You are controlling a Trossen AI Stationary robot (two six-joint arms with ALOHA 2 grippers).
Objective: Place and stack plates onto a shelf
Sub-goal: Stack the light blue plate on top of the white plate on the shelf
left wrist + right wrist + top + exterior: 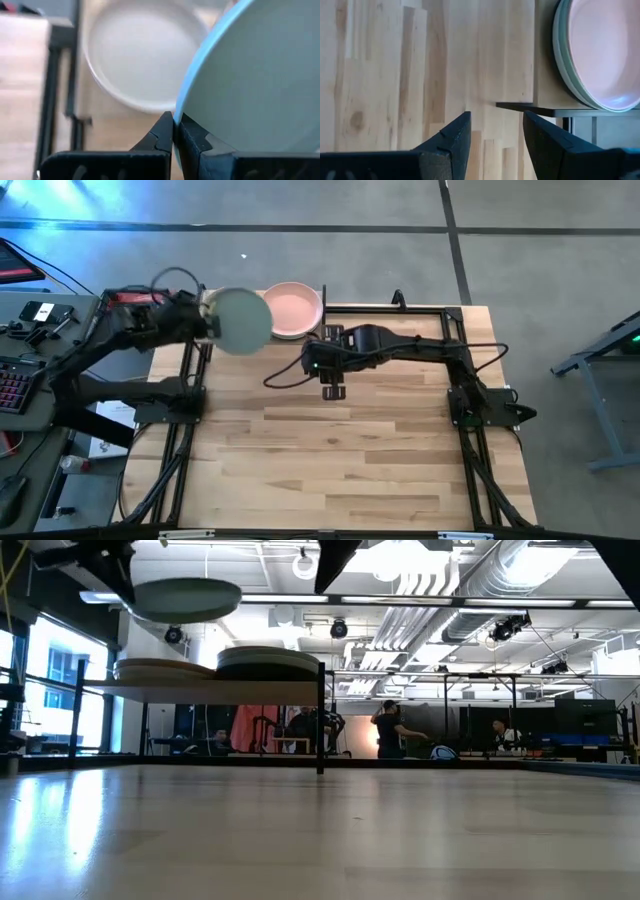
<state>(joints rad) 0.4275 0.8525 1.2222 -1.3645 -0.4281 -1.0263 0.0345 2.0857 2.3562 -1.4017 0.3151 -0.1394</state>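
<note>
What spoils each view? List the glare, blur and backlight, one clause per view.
High view: blue glare streaks the floor at top left. Low view: bright ceiling lights glare above the pale wood shelf board and stacked plates. Left wrist view: the shelf and the white plate on it look soft. Right wrist view: fairly sharp.

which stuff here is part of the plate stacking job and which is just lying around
Part of the job:
- pale green plate gripped by the left gripper, held above the shelf
- pink plate topping a stack on the shelf
- white plate on the shelf
- right gripper, open and empty over the table

Just lying about:
- keyboard on the side desk
- people in the room behind
</note>
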